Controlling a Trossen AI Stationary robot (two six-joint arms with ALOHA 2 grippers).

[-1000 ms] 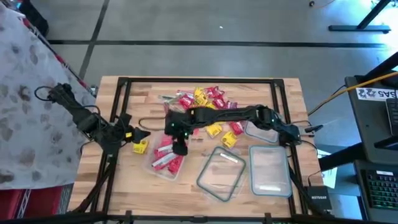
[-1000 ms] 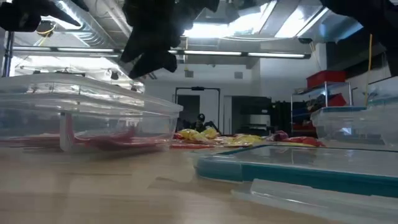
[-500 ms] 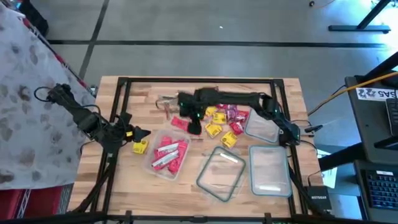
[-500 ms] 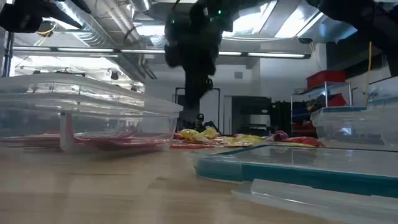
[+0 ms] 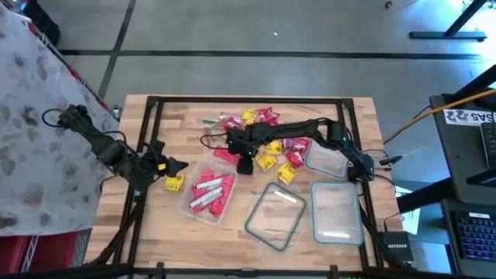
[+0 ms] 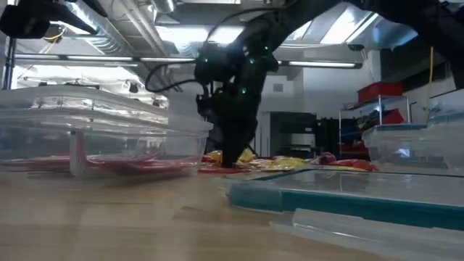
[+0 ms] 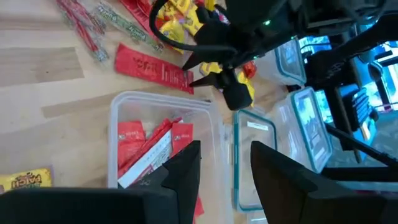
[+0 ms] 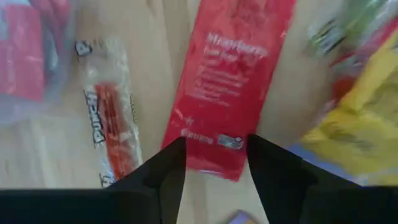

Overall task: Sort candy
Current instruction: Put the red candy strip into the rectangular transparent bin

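Directly beyond right fingers (image 8: 211,163): red candy (image 8: 233,87).

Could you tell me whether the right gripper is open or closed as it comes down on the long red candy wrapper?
Open. In the right wrist view the right gripper has its jaws spread, one on each side of the red wrapper's near end, with nothing clamped yet.

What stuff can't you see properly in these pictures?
- Candies under the dark right arm: hidden in the high view.
- Small writing on the flat red candy packet: blurred in the right wrist view.
- Clear plastic container's near end with red candies: cut off behind the left gripper in the left wrist view.
- Candy pile: too small and low in the low view.
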